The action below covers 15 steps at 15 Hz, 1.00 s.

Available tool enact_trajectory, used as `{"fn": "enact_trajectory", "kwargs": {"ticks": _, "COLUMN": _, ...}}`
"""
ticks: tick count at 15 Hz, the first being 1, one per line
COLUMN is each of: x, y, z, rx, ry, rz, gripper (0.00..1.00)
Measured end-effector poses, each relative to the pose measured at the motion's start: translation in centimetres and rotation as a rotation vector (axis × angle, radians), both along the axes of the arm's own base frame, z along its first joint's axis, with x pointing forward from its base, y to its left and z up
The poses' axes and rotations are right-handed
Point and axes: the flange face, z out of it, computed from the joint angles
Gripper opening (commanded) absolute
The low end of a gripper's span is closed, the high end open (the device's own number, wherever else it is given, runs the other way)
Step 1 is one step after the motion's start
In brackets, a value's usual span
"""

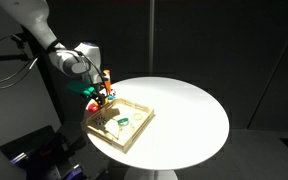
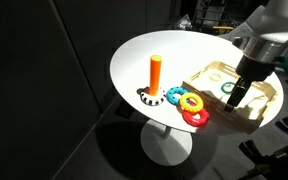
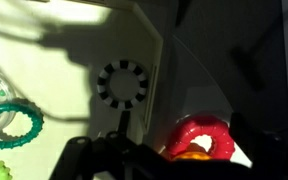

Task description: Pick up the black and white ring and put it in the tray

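Robot's tool hangs low over the shallow rectangular tray of pale wood, which sits at the edge of the round white desk. Its fingers are spread. In the wrist view they are only a dark mass along the bottom edge.

The black-and-white checkered ring lies flat on the tray floor in the wrist view, apart from the tool and close to the rim. A green toothed ring lies in the same tray, near it. Just outside the rim a glossy red ring rests on the desk. In an exterior view a yellow ring and a blue ring lie in a close row beside the red one, near an upright orange peg.
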Motion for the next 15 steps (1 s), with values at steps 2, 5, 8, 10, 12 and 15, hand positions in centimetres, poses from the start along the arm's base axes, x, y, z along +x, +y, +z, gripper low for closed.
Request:
{"fn": "enact_trajectory", "kwargs": {"ticks": 2, "x": 0.3, "y": 0.1, "z": 1.3, "rx": 0.003, "ry": 0.008, "rz": 0.019, "gripper": 1.0}}
{"fn": "enact_trajectory", "kwargs": {"ticks": 5, "x": 0.4, "y": 0.4, "z": 3.7, "rx": 0.002, "ry": 0.019, "rz": 0.035, "gripper": 1.0}}
{"fn": "enact_trajectory", "kwargs": {"ticks": 8, "x": 0.4, "y": 0.7, "z": 6.4, "rx": -0.004, "ry": 0.03, "rz": 0.059, "gripper": 1.0}}
{"fn": "enact_trajectory", "kwargs": {"ticks": 10, "x": 0.4, "y": 0.9, "z": 8.0, "rx": -0.022, "ry": 0.034, "rz": 0.084, "gripper": 1.0}}
{"fn": "enact_trajectory", "kwargs": {"ticks": 12, "x": 0.4, "y": 1.0, "z": 9.6, "rx": -0.048, "ry": 0.031, "rz": 0.101, "gripper": 1.0}}
{"fn": "enact_trajectory", "kwargs": {"ticks": 15, "x": 0.3, "y": 1.0, "z": 11.3, "rx": -0.066, "ry": 0.022, "rz": 0.109, "gripper": 1.0}}
